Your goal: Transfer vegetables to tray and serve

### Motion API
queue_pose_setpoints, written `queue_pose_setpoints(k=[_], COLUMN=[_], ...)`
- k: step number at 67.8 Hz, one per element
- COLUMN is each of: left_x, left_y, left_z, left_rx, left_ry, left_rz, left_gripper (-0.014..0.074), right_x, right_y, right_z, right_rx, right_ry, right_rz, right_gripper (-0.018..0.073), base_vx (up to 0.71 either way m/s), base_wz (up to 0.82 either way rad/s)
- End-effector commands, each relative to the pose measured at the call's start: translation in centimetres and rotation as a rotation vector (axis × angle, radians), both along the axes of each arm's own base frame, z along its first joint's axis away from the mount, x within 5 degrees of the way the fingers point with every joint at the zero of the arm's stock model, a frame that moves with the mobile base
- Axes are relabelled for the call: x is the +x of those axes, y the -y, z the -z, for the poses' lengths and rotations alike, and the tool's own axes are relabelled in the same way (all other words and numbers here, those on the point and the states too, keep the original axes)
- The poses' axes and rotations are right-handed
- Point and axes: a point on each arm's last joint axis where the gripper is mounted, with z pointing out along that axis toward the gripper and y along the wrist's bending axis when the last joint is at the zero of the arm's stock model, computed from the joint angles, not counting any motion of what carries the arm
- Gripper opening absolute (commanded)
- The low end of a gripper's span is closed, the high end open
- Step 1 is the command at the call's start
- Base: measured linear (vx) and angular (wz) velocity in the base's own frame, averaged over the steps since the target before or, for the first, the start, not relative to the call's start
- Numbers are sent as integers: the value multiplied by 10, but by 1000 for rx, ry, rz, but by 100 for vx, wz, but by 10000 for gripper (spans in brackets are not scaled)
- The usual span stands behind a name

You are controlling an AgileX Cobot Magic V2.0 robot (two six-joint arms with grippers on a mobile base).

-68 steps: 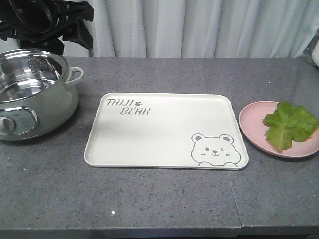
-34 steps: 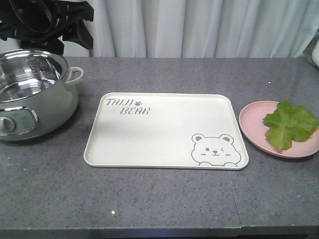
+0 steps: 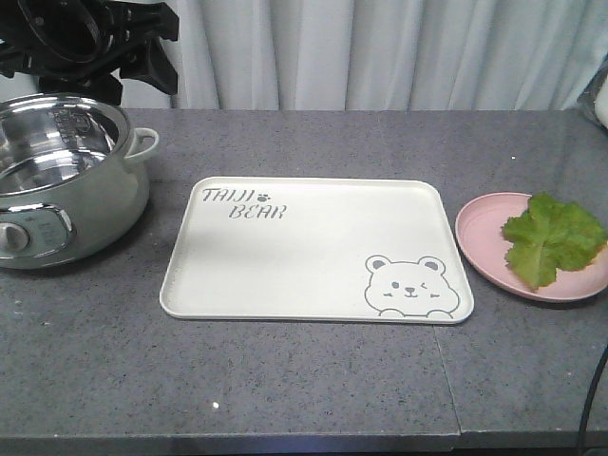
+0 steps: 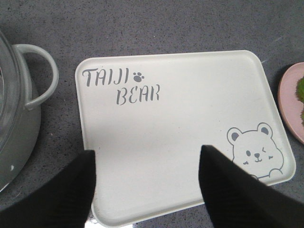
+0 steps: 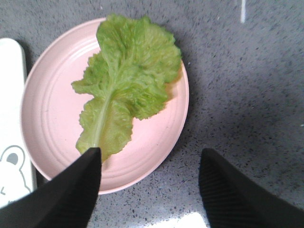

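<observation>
The green lettuce leaf lies on a round pink plate at the right of the counter; it also shows in the right wrist view. The cream tray with the bear drawing lies empty in the middle, and also shows in the left wrist view. My left gripper is open and empty, above the tray's near edge. My right gripper is open and empty, above the plate's near right rim, its left finger close to the leaf's stem end. Only my left gripper shows in the front view.
A pale green electric pot with a steel bowl stands at the left, its handle near the tray's corner. My black left gripper shows above it. A white curtain hangs at the back. A dark cable shows at the lower right.
A thin dark cable has come into the lower right corner of the front view. The tray, plate, leaf and pot have not moved.
</observation>
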Motion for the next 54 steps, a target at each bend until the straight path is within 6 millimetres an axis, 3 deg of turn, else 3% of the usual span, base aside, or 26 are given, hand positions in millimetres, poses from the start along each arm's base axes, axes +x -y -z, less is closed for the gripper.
queue_pose_setpoints(k=[1, 54], left_x=[-12, -12], left_y=[-2, -2], left_z=[-22, -22], left_rx=[-42, -42], left_ry=[89, 88], left_rz=[0, 0], left_gripper=[444, 444], right_x=[7, 49], right_y=[5, 27], right_z=[-10, 61], right_rx=[-23, 21], right_ry=[71, -39], right_rz=[15, 68], right_gripper=[477, 476], base_vx=[0, 0], base_wz=[0, 0])
